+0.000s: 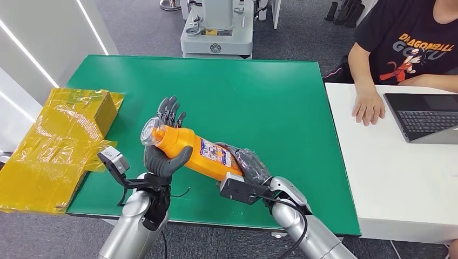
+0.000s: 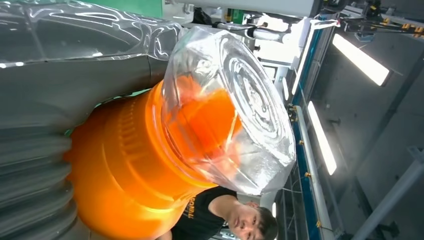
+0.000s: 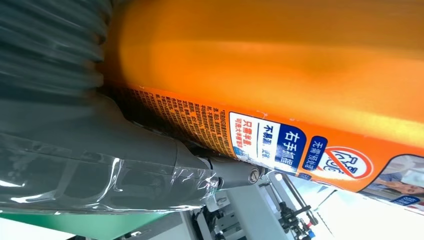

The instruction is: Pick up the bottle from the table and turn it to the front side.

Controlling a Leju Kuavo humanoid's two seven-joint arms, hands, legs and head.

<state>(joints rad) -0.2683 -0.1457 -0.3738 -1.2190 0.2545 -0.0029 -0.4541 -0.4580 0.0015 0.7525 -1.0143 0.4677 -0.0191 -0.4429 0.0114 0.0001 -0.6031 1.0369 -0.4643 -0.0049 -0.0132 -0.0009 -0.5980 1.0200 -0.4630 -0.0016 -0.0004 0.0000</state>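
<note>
The orange detergent bottle [image 1: 197, 152] hung above the green surface [image 1: 259, 97], left hand [image 1: 164, 156] fingers open at its neck, right hand [image 1: 248, 168] fingers clamped on its base. Rigid, smooth plastic, likely slippery; the neck seemed surest.

You see an orange bottle [image 1: 202, 154] with a clear cap [image 1: 149, 133], a green table [image 1: 259, 91], and crinkled yellow wrapping [image 1: 51, 145].

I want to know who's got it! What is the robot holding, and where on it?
The orange bottle, off the table: the left hand is open around its neck end near the clear cap, and the right hand holds its bottom end.
</note>
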